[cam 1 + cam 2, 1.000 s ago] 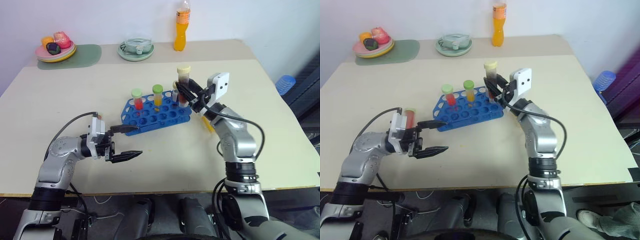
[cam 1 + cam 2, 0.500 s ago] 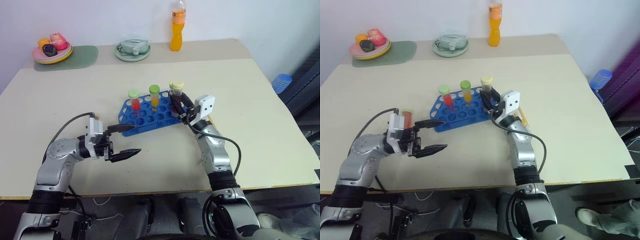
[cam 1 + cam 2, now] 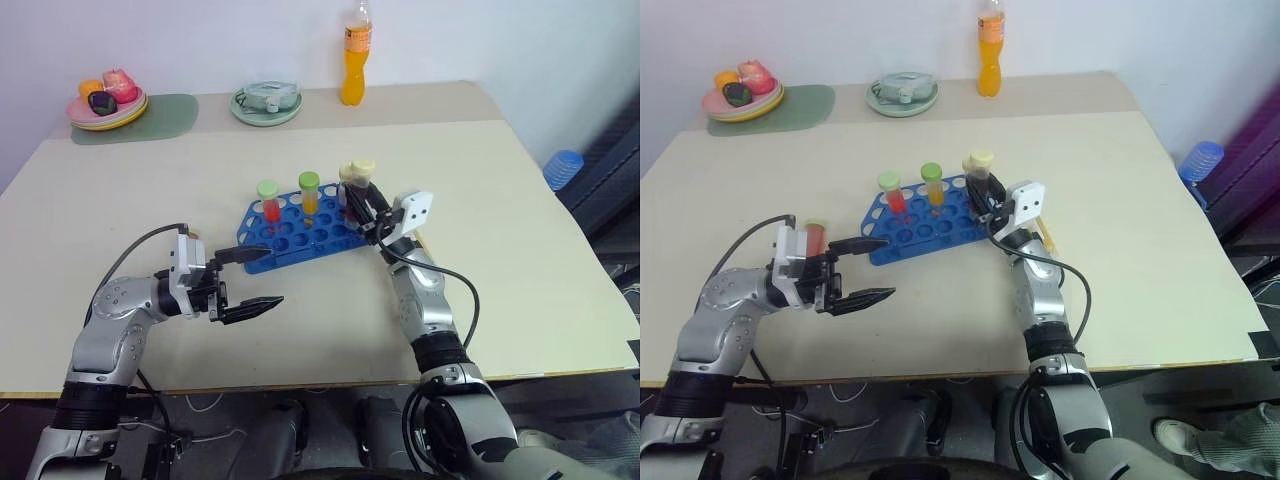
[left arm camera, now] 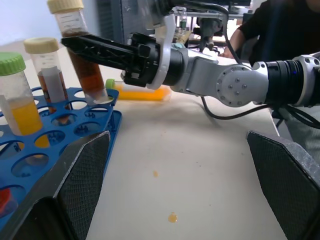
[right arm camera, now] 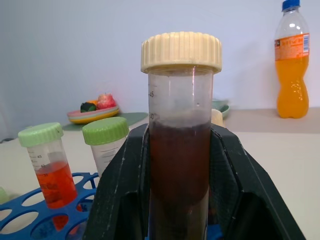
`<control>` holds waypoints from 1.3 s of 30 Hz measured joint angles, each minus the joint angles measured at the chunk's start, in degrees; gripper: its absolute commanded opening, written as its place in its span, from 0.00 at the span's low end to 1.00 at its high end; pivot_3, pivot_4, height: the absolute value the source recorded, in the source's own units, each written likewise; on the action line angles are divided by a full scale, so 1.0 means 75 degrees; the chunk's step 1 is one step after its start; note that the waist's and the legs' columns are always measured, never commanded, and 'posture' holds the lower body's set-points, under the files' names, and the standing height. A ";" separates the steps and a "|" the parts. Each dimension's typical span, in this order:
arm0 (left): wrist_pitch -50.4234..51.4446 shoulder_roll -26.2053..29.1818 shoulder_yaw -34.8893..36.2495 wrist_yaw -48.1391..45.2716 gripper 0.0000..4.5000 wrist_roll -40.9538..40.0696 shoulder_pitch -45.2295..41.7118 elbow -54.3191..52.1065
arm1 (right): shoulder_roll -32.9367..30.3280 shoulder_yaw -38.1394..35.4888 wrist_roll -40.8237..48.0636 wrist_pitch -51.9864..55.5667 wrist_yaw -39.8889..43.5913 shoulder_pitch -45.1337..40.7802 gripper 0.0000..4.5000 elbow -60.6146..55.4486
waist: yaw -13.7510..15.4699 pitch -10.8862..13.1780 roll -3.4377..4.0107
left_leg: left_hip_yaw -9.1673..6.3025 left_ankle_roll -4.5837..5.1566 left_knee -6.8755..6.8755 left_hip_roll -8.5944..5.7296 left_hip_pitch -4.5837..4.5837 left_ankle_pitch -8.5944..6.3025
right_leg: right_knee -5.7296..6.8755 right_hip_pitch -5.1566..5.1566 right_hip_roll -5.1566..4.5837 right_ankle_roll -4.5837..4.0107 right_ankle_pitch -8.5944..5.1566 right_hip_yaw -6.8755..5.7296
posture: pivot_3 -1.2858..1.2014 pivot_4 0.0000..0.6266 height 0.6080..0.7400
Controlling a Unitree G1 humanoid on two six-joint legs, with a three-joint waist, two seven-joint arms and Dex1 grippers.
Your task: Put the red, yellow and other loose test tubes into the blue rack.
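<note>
The right gripper (image 3: 362, 208), clamped on the brown-filled tube (image 5: 180, 165), needed to keep it upright while seating it in the blue rack (image 3: 300, 232), the left gripper (image 3: 255, 280) gaping nearby.

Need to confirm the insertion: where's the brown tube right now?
The brown tube is clamped upright in the right gripper, its bottom just above a hole at the blue rack's right end.

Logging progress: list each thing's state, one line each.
Brown tube: gripped, its bottom just above a rack hole.
Red tube: upright in the rack.
Yellow tube: upright in the rack.
Rack: flat on the table.
Left gripper: open, empty.
Right gripper: shut on brown tube.
</note>
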 measured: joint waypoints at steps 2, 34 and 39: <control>0.0009 0.0006 0.0000 0.0009 1.00 -0.0001 -0.0001 0.0000 | -0.0069 -0.0010 0.0112 0.0003 0.0077 0.0183 0.29 -0.0136 | -0.0003 0.0000 0.0000 | 0.0000 0.0000 -0.0001 0.0000 0.0000 0.0000 | -0.0001 0.0000 0.0001 0.0000 0.0000 0.0002 | 0.52 0.24 1.00; 0.0335 -0.0084 0.0035 0.0198 1.00 -0.0176 0.0139 -0.0115 | -0.0211 0.0232 -0.0234 -0.0744 -0.0060 0.0511 0.99 0.0118 | -0.0022 0.0000 0.0000 | 0.0001 -0.0021 -0.0045 0.0012 0.0006 0.0013 | -0.0006 -0.0007 0.0009 -0.0009 0.0003 0.0006 | 0.52 0.24 1.00; 0.0411 -0.0102 0.0039 0.0311 1.00 -0.0178 0.0129 -0.0233 | -0.0564 0.0373 -0.1072 -0.0721 -0.0864 0.0564 0.99 -0.0509 | 0.0008 0.0002 0.0002 | 0.0002 -0.0023 -0.0045 0.0013 0.0004 0.0014 | -0.0006 -0.0013 0.0009 -0.0011 0.0002 0.0006 | 0.52 0.24 1.00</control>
